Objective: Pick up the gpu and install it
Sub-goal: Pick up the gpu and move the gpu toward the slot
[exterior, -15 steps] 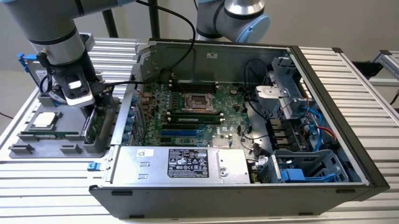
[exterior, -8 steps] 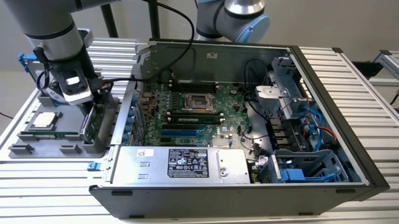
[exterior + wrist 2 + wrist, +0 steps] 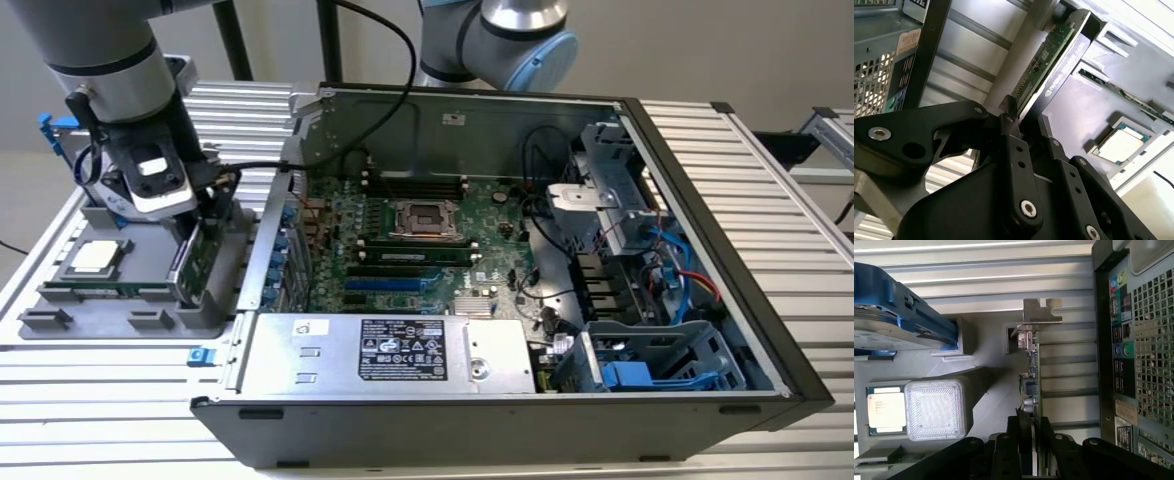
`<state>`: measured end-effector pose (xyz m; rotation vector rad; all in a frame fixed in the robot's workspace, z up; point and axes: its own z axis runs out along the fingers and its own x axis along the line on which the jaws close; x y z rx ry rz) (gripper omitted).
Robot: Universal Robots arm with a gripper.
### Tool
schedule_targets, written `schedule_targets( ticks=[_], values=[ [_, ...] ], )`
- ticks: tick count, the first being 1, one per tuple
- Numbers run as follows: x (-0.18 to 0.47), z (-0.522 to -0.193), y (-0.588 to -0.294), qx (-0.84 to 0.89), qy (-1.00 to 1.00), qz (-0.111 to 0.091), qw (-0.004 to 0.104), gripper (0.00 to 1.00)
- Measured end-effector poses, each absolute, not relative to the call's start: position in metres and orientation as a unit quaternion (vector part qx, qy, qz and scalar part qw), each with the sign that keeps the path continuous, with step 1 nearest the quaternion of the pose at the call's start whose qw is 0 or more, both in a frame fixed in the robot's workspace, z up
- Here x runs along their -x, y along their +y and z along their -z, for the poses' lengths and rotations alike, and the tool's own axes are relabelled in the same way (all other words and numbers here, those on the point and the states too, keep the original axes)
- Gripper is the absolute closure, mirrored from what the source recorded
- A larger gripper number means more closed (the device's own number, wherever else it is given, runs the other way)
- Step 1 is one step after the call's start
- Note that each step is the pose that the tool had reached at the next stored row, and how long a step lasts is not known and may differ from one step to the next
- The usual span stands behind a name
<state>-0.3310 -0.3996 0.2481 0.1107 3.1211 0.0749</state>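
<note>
In the exterior view the tool (image 3: 187,225) is down over the gray holder (image 3: 80,300). The holder lies on the ribbed worktop (image 3: 107,400), at the exterior view's left of the open computer case (image 3: 534,420). The gpu (image 3: 195,262) stands there on its edge, in the part of the holder nearest to the case. This view also gives the inside of the case – the motherboard (image 3: 414,240) lies uncovered, with free space above it.

The first wrist view looks along the edge of the card. The two black fingers (image 3: 1015,440) sit one on each face of it, closed against it with no gap that I can see, so the tool has hold of the gpu while the card stands in the holder. The silver bracket (image 3: 1041,312) is at the far end of the card. Here I also see the hard drive (image 3: 899,310) in its blue frame. The second wrist view adds the black cooler face of the card and a thin memory stick (image 3: 1114,91) lying in the holder.

Counted: one gpu, one processor chip (image 3: 885,410), one hard drive, one memory stick, one case.

For room – between the card and the rear panel of the case there is a narrow strip of bare worktop. On the other face, a gray block with a clear, ribbed top stands between the card and the chip.
</note>
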Motion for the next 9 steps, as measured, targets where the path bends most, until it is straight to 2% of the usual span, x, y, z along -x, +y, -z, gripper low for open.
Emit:
schedule_targets(
  ticks=[9],
  values=[
    [0.3311,-0.2509,-0.3996,-0.035,0.999,-0.024,0.009,1.00]
  ],
)
